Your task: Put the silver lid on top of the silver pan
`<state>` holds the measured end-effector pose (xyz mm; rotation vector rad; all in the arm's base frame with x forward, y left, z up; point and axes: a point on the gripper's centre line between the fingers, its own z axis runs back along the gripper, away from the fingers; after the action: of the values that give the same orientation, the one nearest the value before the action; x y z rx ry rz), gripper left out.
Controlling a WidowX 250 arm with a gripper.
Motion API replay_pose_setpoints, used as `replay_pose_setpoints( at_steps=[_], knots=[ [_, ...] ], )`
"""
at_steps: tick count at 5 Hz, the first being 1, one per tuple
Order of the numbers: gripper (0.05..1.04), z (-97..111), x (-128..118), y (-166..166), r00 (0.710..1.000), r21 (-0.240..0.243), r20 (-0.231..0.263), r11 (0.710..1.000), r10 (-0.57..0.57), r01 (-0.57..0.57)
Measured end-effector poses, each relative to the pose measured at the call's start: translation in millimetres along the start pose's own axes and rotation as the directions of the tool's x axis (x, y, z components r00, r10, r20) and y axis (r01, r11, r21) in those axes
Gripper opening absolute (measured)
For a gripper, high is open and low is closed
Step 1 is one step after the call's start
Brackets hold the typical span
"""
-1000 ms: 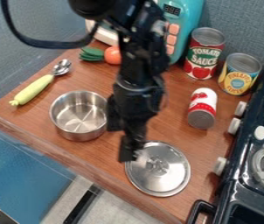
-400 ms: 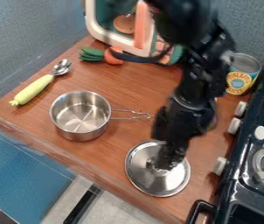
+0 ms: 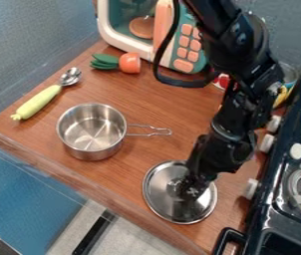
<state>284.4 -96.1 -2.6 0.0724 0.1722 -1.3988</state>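
Counter space (image 3: 154, 98) is shared by the silver pan (image 3: 92, 130), upright for covering, and, nearby, the silver lid (image 3: 158, 191), laid flat, presumably for lifting by its knob (image 3: 174, 187). There the gripper (image 3: 185, 191) is positioned; opening and grasp cannot be told.

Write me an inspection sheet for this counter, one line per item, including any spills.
Surface: brown wooden counter; spills, nothing seen.
Job's things: open pan, lid off; lid on the counter, apart from the pan.
Clutter: spoon, toy vegetable, microwave; cans partly hidden behind the arm.
Gripper: gripper at the lid's middle; grip unclear.
Cables: black cable looping beside the arm, in front of the microwave.
Surroundings: stove along the right side; blue-grey walls behind.
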Motion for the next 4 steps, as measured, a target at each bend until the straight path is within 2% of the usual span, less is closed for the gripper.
replay_pose_setpoints(
  at_steps=[1,3,4],
  knots=[
    [0.951,-7.7,-2.4,-8.7,0.997,-0.009,0.018,0.997,-0.080,0.080],
    [0.370,-8.5,-12.1,-11.2,0.996,0.006,0.048,0.997,-0.075,0.075],
    [0.159,-9.0,-11.8,-10.6,0.996,0.013,0.051,0.997,-0.074,0.073]
  ],
)
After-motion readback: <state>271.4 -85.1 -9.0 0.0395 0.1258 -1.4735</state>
